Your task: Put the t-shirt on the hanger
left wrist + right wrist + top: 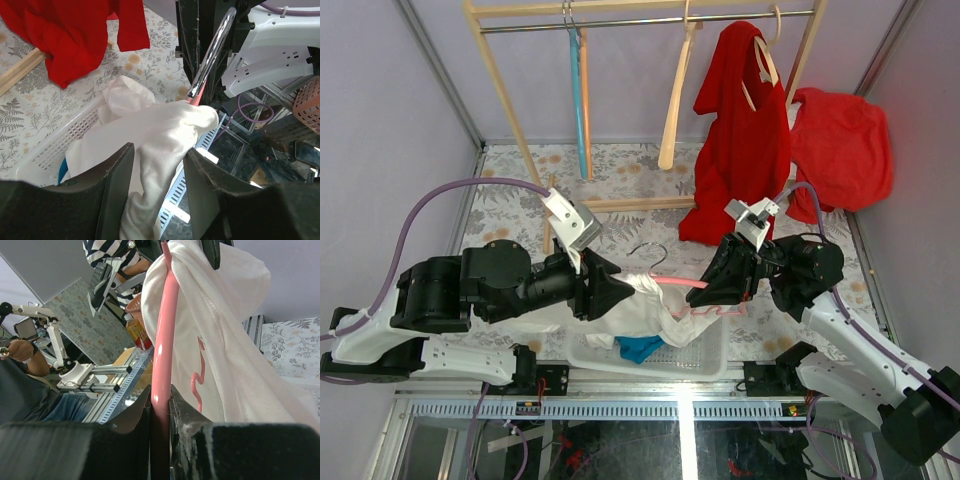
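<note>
The white t-shirt (650, 305) hangs bunched over the white basket (712, 362). One end of it is draped over the pale pink hanger (680, 284), whose wire hook (650, 252) points to the far side. My left gripper (620, 293) is shut on a fold of the t-shirt (160, 125), and the cloth fills the gap at its fingertips. My right gripper (705, 292) is shut on the hanger's pink arm (164, 330). In the right wrist view the t-shirt (225, 325) covers the hanger's far end. The metal hook (212, 50) shows just beyond the cloth in the left wrist view.
A blue cloth (640, 348) lies in the basket. Behind stands a wooden rack (520, 130) with a light blue hanger (580, 100), a beige wooden hanger (675, 110) and a red garment (745, 140). Another red garment (840, 145) lies at the right.
</note>
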